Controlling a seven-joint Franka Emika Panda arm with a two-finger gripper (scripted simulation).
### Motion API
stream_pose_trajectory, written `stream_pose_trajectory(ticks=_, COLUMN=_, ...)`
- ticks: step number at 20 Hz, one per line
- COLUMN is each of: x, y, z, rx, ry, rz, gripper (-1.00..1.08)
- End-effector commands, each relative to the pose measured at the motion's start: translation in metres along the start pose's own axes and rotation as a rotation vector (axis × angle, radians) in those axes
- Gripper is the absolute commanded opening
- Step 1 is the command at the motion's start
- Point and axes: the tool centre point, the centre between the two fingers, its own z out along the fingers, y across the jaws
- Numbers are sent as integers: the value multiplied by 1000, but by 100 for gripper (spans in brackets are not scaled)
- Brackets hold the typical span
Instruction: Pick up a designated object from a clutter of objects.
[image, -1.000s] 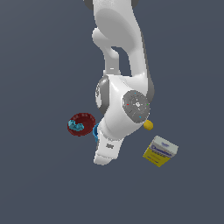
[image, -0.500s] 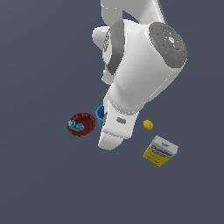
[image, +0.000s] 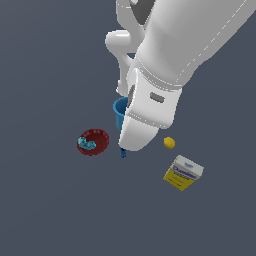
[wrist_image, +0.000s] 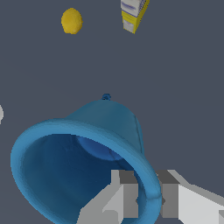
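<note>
The claw (wrist_image: 146, 199) is clenched on the rim of the blue cup (wrist_image: 83, 164), one finger inside the bowl and one outside, a thin-wall pinch that suits an open vessel better than spanning its width. In the exterior view the cup (image: 121, 111) appears raised above the bench (image: 45, 210), apart from the red bowl (image: 93, 141), lemon (image: 169, 143), yellow-and-white box (image: 183, 173) and tiny dark blue piece (image: 123, 153). The arm hangs steeply downward over the clutter, its bulk hiding most of the cup.
</note>
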Motion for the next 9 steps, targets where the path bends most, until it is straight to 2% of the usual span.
stream_pose_trajectory(ticks=1, x=-3, y=-2, z=-14, rx=0, ry=0, rz=1, gripper=-100)
stream_pose_trajectory(ticks=9, x=-5, y=-4, z=-30, rx=-1, ry=-1, rz=2, gripper=-100)
